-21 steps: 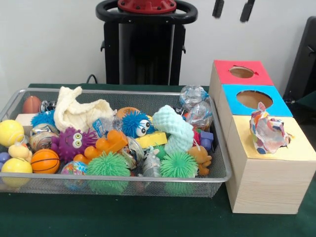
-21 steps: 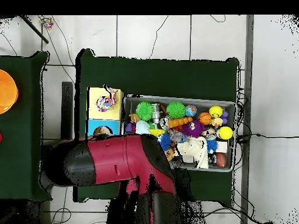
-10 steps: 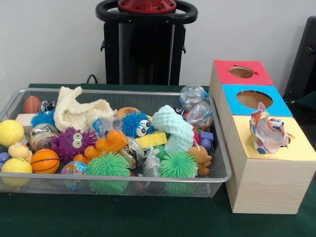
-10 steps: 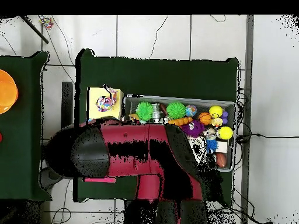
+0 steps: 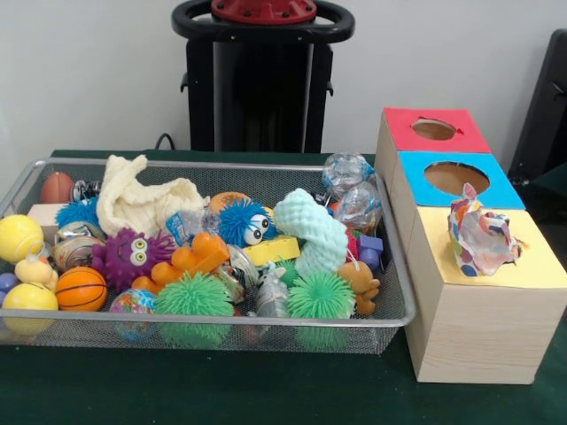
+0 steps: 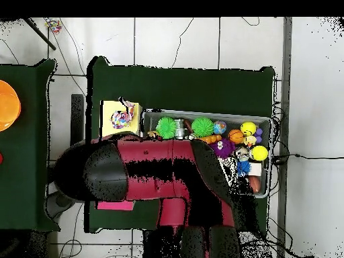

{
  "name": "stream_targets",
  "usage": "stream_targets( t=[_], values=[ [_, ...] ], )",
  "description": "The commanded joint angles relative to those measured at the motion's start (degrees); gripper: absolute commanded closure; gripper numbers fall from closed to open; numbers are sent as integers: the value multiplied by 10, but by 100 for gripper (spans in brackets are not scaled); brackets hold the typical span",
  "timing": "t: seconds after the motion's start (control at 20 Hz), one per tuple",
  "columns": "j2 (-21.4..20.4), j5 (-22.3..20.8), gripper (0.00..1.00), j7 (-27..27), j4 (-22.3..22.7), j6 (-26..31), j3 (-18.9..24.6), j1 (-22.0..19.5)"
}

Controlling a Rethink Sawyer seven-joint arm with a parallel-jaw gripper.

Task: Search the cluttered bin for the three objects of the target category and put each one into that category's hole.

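Observation:
A wire mesh bin (image 5: 394, 266) holds several toys: green spiky balls (image 5: 193, 297), a purple fuzzy creature (image 5: 133, 257), a blue fuzzy ball with eyes (image 5: 244, 221), a cream cloth (image 5: 142, 204) and crumpled clear wrappers (image 5: 347, 173). To its right stands a wooden box with a red hole (image 5: 434, 129), a blue hole (image 5: 455, 178) and a yellow top (image 5: 532, 266). A crumpled colourful paper wad (image 5: 481, 239) sits on the yellow top. In the overhead view the red and black arm (image 6: 154, 181) covers half the bin (image 6: 265, 121). No gripper shows in either view.
Yellow balls (image 5: 19, 237), a small basketball (image 5: 81, 289) and a brown football (image 5: 57, 187) lie at the bin's left end. The black pedestal (image 5: 261, 84) rises behind the bin. Green cloth (image 5: 266, 390) covers the table.
Two dark fingertips at the front view's top edge one second ago are gone. In the overhead view the arm has swung out over the bin and the box's blue and red parts.

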Motion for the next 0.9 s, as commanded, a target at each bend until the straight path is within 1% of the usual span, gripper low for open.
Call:
stream_targets(
  t=[0.05,0.15,0.25,0.4,0.5,0.6,0.75,0.9],
  values=[
    [48,-22,100,1,26,-10,27,-6],
    [76,-24,100,12,32,-50,34,-4],
    [108,-31,100,27,27,-87,37,3],
    [156,-45,100,55,12,-134,30,18],
    [183,-53,100,71,1,-160,21,28],
    [204,-54,100,77,-10,-174,14,34],
    [212,-48,100,71,-9,-181,7,34],
    [202,-42,100,65,-3,-167,-5,34]
  ],
)
